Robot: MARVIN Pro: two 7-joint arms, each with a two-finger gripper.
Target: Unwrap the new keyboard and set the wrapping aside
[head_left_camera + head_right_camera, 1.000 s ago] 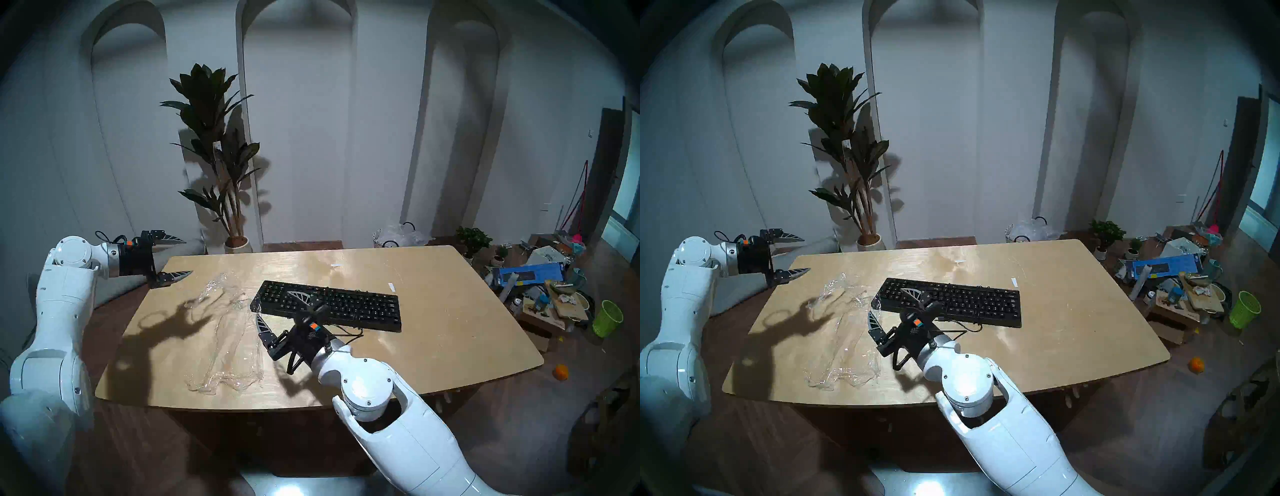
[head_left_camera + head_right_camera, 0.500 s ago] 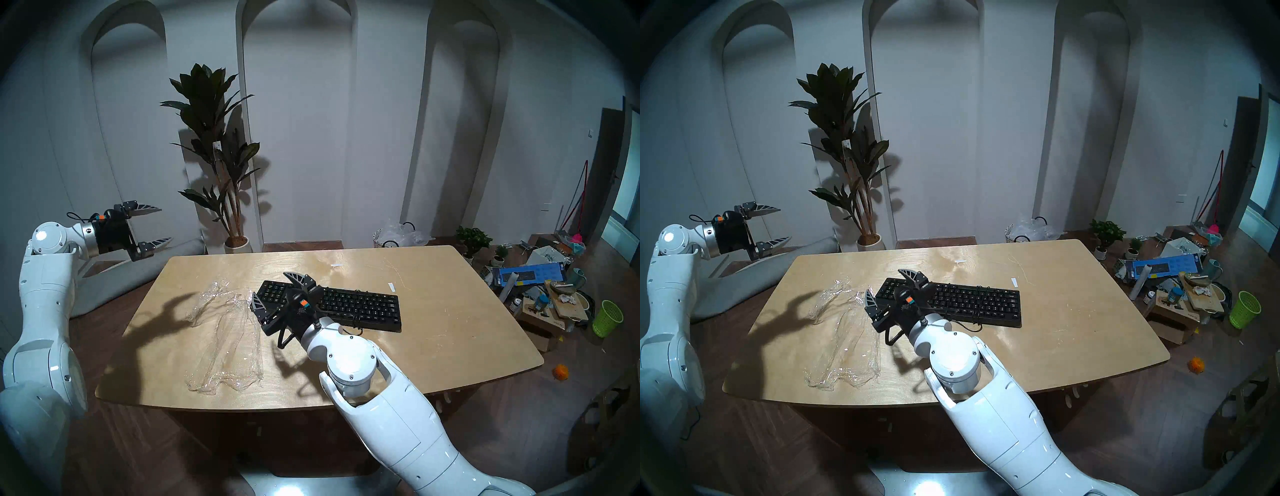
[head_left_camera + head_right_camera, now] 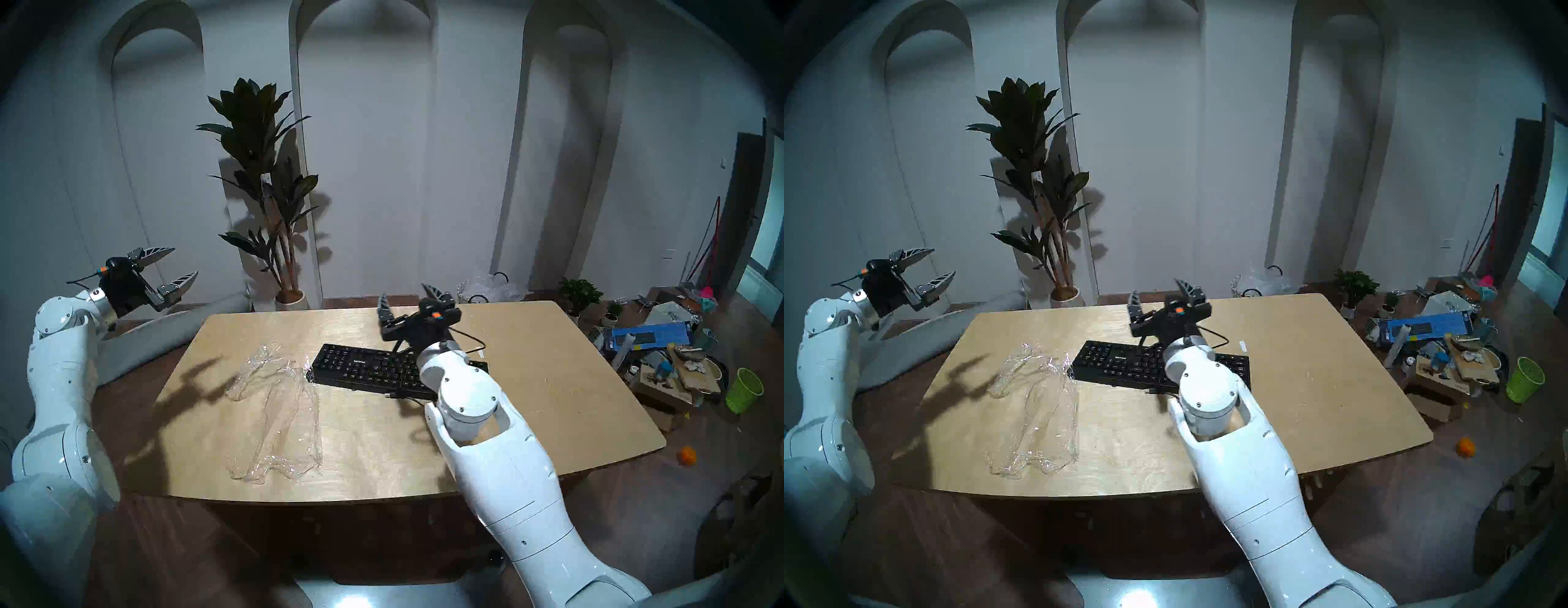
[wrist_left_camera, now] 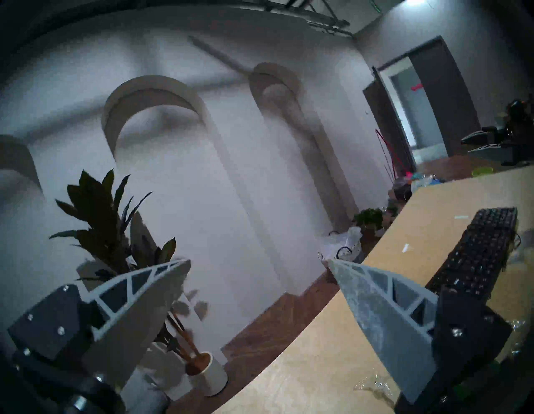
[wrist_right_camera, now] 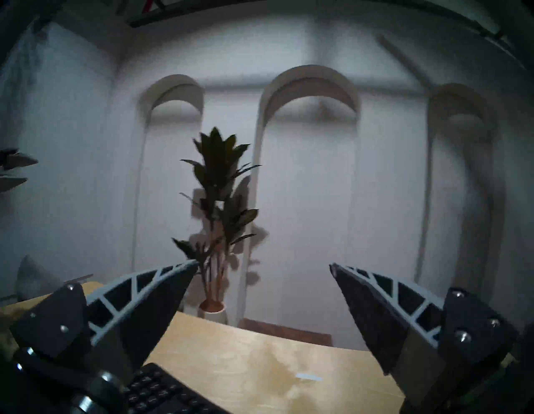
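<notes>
Table [image 3: 530, 407]: keyboard [image 3: 360, 369], wrapping [image 3: 275, 407] alongside (bare); both claws spread, empty.

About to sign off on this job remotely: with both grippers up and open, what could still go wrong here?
1. The wrapping lies loose near the table's front edge, one corner against the keyboard; a draft or arm sweep might drag it.
2. The right gripper hangs above the keyboard, its cable below the forearm; lowering could snag it.
</notes>
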